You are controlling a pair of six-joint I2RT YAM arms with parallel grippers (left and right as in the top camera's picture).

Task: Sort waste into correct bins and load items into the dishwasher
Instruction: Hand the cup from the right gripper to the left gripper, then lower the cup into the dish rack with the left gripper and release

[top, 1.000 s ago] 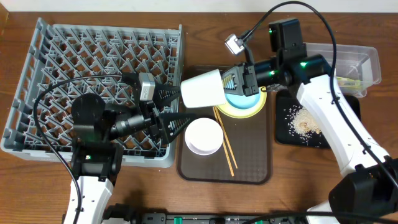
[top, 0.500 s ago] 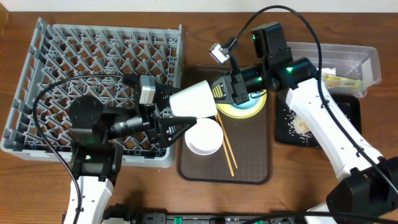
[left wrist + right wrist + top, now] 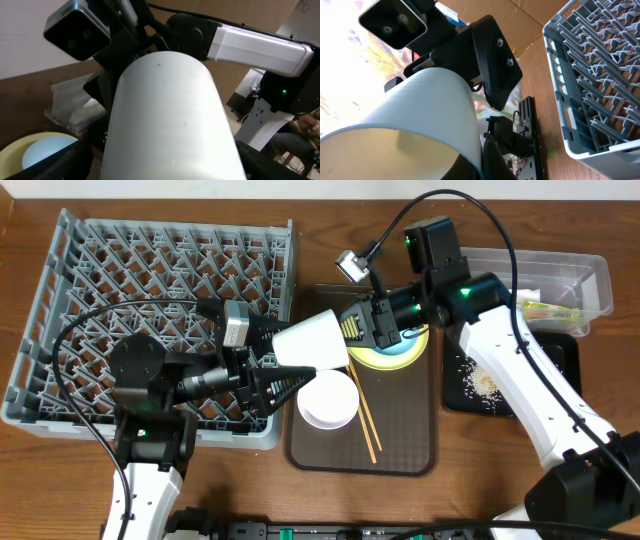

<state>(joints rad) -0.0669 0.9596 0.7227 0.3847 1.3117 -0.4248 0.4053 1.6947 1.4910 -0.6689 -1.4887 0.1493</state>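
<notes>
The small white cup (image 3: 310,340) hangs on its side in the air between my two grippers, above the left edge of the dark-brown serving tray (image 3: 400,445). My right gripper (image 3: 354,330) is shut on its rim, one finger inside and one outside (image 3: 487,160). My left gripper (image 3: 272,370) is open, with a finger on each side of the cup's closed end; the cup (image 3: 170,120) fills the left wrist view. The grey dish rack (image 3: 150,270) lies to the left. On the brown tray are the white bowl (image 3: 328,400), chopsticks (image 3: 365,420), and the light-blue bowl (image 3: 385,345) on the yellow plate (image 3: 405,358).
The clear tub (image 3: 592,275) at the back right holds the snack wrapper (image 3: 556,310) and white napkin (image 3: 526,292). The black tray (image 3: 560,385) in front of it holds rice crumbs (image 3: 485,380). The dish rack's corner (image 3: 600,75) shows in the right wrist view.
My right arm has carried the cup left, its closed end now between the left gripper's fingers. Little has moved in the last half second.
</notes>
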